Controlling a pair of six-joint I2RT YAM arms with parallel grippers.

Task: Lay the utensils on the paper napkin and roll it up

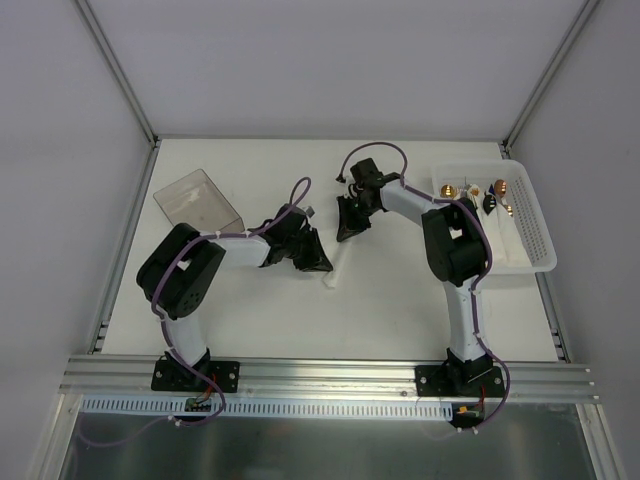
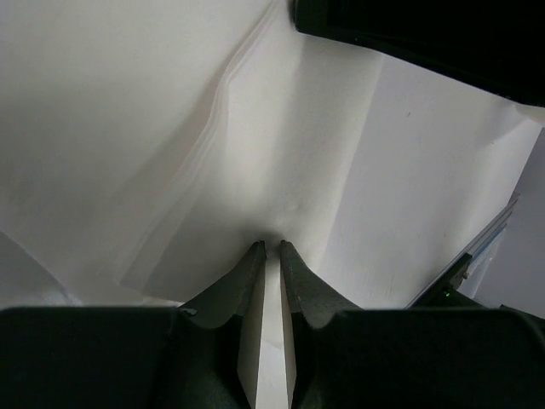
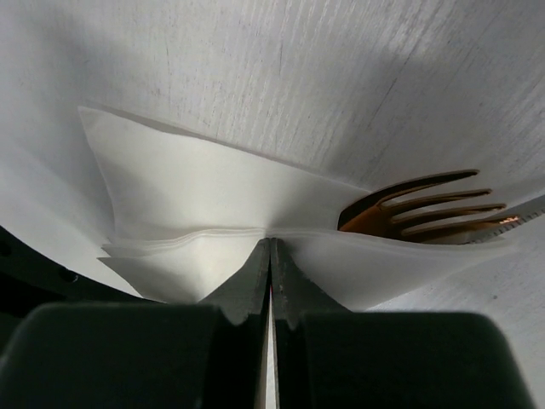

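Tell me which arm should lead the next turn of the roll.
Probably the right arm: its jaws are shut on the folded edge of the paper napkin, right beside the fork tucked inside. The left arm grips plain paper, no utensil in its view.

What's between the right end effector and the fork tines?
Only paper napkin: the right end effector is shut on its folded edge, and the fork pokes from that fold alongside. Right wrist view.
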